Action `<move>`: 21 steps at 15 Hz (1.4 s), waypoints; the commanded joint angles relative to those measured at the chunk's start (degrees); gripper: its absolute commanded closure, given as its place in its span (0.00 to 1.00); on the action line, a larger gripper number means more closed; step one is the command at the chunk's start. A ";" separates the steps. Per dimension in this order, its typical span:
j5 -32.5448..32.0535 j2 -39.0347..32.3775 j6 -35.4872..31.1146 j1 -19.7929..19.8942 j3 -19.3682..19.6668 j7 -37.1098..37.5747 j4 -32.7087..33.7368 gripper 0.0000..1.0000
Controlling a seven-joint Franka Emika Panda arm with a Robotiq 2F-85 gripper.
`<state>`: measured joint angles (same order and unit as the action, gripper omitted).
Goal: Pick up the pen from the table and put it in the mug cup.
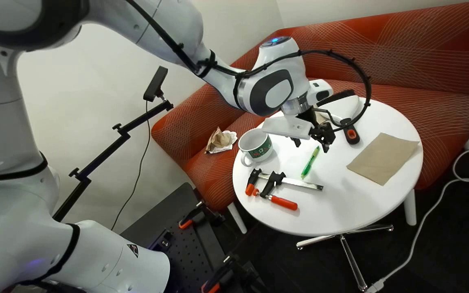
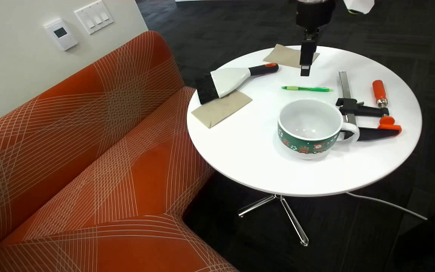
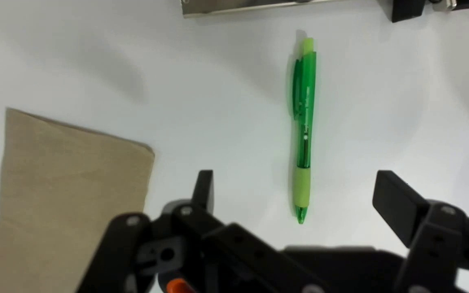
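Lying flat on the white table (image 3: 226, 101), one green pen (image 3: 305, 134) runs from far to near in the wrist view, its writing tip (image 3: 301, 213) on the near side. The claw (image 3: 295, 187) is spread wide, its fingers (image 3: 205, 189) well to either side of that tip, pinching nothing. The pen looks light and stiff, probably hard plastic, so a firm squeeze should do no harm; its glossy, round barrel (image 3: 304, 150) may roll or skid. The pale sleeve (image 3: 302, 187) by the tip seems grippier, yet a hold across the barrel just past it, short of the clip (image 3: 296, 89), should balance better. One sheet of brown paper (image 3: 71, 195) lies to the left.

In an exterior view, one mug (image 1: 255, 142) stands upright at the left of the table; the pen lies to its right, apart from it. One clamp (image 1: 275, 181) is on the near side, and one crumpled wrapper (image 1: 220, 141) sits on the one orange sofa (image 1: 413, 57).

In an exterior view, the pen lies beyond the mug, one end just beside the clamp. One brush (image 2: 232, 79) is to the left, partly covering a second sheet of brown paper (image 2: 221, 109), so I count two sheets. The claw shows edge-on here, and I cannot judge its spread from this side.
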<state>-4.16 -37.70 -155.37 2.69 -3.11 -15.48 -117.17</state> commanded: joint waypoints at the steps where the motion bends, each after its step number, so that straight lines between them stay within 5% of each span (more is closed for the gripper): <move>1: 0.20 -3.34 1.29 1.38 -1.60 -1.22 3.98 0.00; 11: -0.48 -9.12 1.48 0.49 -1.08 0.10 8.46 0.00; 12: -0.58 -9.47 1.18 0.38 -0.94 0.22 8.66 0.25; 14: -0.55 -10.01 1.41 0.50 -1.05 0.11 9.08 0.32; 21: -0.51 -10.09 1.54 0.36 -0.60 0.67 9.98 0.88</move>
<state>-4.21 -47.37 -155.21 3.21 -3.63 -15.48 -108.50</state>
